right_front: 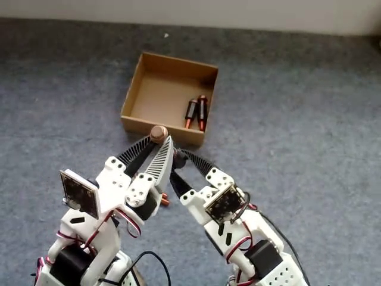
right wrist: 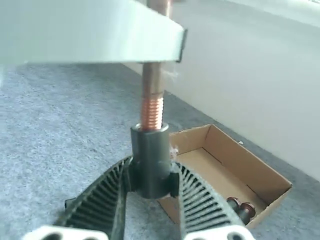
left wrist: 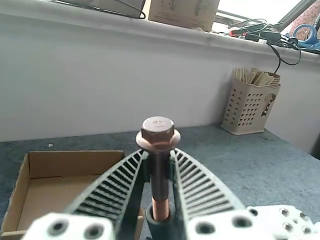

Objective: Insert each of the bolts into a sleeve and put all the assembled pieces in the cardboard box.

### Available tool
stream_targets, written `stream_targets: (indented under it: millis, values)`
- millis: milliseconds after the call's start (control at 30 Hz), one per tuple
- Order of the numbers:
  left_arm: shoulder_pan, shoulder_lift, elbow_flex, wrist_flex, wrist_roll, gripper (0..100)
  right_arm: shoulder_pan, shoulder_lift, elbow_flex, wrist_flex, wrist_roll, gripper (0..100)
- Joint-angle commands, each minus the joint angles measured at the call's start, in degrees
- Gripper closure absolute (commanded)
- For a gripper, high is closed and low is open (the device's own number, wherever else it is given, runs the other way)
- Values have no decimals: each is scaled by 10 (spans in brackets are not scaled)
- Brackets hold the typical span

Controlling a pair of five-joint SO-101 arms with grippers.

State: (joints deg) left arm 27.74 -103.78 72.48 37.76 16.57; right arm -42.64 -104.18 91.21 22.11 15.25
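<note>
While the box [right_front: 134, 95] holds two pieces [right_front: 196, 112] lying side by side near its right front corner, we see both arms raised just before its front wall, their grippers meeting tip to tip. We find the left gripper [left wrist: 158, 157] clamped on a bolt [left wrist: 158, 134], head up and shank upright. The right gripper [right wrist: 150, 172] is closed around a dark sleeve [right wrist: 150, 155] directly beneath, and the bolt's threaded end sits in the sleeve's mouth, some thread showing above its rim

No lettering can be read; the mark on the bolt [left wrist: 158, 131] head is illegible.
</note>
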Motion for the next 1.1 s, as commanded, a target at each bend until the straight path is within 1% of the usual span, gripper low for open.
stream_targets:
  millis: [0,167,300,400,533,633,700,800,867,1067]
  values:
    - [9,-4,-5,-10,5,995,-3,-11,-8,-10,-16,992]
    - [9,-4,-3,-7,5,995,3,-11,-30,-10,-19,992]
    - [9,-4,9,-7,5,995,33,-11,-36,-10,-20,992]
    - [10,-4,26,-9,5,995,34,-11,-44,-10,-21,992]
    - [10,-3,31,-7,5,995,37,-11,-61,-10,-62,992]
    - [10,-3,32,-7,6,995,37,-11,-63,-10,-64,992]
    - [10,-3,34,0,6,974,37,-11,-61,-10,-64,992]
    - [10,-4,40,25,6,883,37,-11,-61,-10,-64,992]
    - [10,-4,39,43,6,841,37,-11,-60,-10,-64,992]
    - [10,-4,26,61,5,832,37,-11,-60,-10,-64,992]
